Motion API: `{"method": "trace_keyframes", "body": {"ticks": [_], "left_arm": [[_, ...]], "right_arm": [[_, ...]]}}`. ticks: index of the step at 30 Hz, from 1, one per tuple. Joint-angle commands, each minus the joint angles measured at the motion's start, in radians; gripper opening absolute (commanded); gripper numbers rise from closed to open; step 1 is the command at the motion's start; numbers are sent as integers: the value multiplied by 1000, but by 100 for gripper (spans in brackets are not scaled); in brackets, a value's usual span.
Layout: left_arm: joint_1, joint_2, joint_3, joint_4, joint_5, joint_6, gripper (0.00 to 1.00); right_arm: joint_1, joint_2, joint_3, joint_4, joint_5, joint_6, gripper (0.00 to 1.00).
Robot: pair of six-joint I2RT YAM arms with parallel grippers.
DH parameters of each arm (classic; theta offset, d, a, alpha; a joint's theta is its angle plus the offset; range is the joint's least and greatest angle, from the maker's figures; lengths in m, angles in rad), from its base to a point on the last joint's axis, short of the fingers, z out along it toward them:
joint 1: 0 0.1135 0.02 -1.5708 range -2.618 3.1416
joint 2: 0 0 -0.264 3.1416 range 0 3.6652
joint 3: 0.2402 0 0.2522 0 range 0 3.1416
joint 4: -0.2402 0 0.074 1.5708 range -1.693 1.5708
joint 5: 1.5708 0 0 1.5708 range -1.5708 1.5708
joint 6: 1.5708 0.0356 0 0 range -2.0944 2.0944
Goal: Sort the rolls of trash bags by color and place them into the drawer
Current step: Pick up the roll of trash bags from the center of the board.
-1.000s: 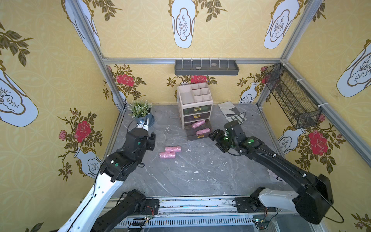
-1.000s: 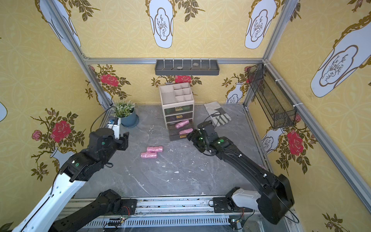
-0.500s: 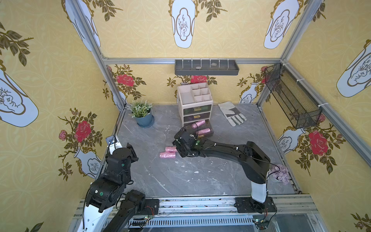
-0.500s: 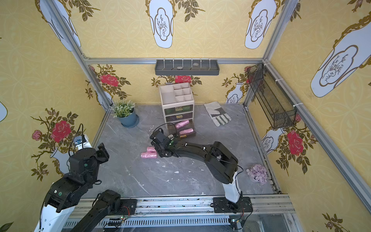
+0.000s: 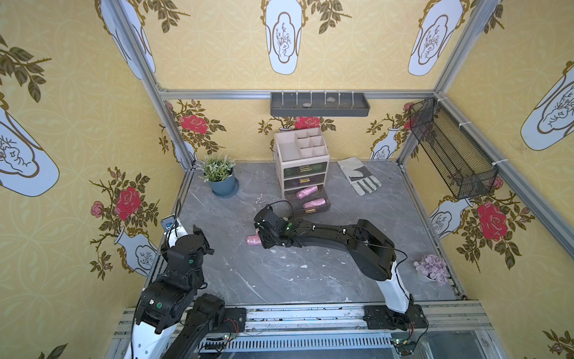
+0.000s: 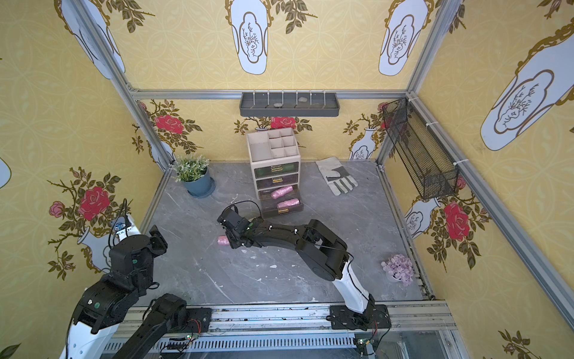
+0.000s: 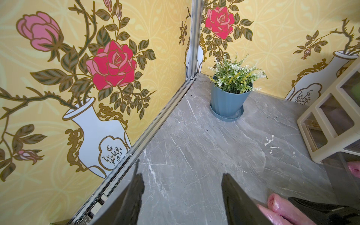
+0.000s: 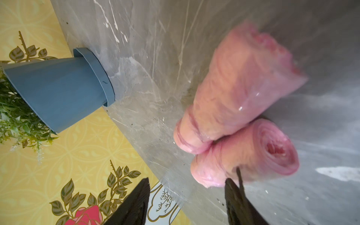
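Grey marble tabletop (image 5: 295,279): we see the right gripper (image 8: 187,179) spread, offset from two touching pink rolls (image 8: 247,153); closing could knock one rolling.

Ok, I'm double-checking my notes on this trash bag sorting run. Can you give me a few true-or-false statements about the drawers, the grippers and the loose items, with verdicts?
1. The bottom drawer is pulled out with two pink rolls inside. True.
2. The left gripper holds a roll. False: its jaws stand apart with nothing between them.
3. Two loose rolls, both pink, lie touching on the table just ahead of the right gripper, whose jaws are open. True.
4. The glove lies left of the chest. False: it lies to the right; the potted plant is on the left.
5. The top drawer is open. False: it is shut.
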Motion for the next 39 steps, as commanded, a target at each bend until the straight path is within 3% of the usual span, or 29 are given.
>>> {"method": "trace_keyframes", "body": {"ticks": [1, 24, 39], "left_arm": [[7, -3, -7, 31, 0, 9, 65], [20, -13, -17, 40, 21, 15, 65], [35, -8, -20, 43, 39, 15, 65]], "right_arm": [[15, 6, 11, -4, 13, 37, 60], [18, 55, -43, 54, 6, 102, 47], [15, 54, -93, 102, 5, 111, 26]]}}
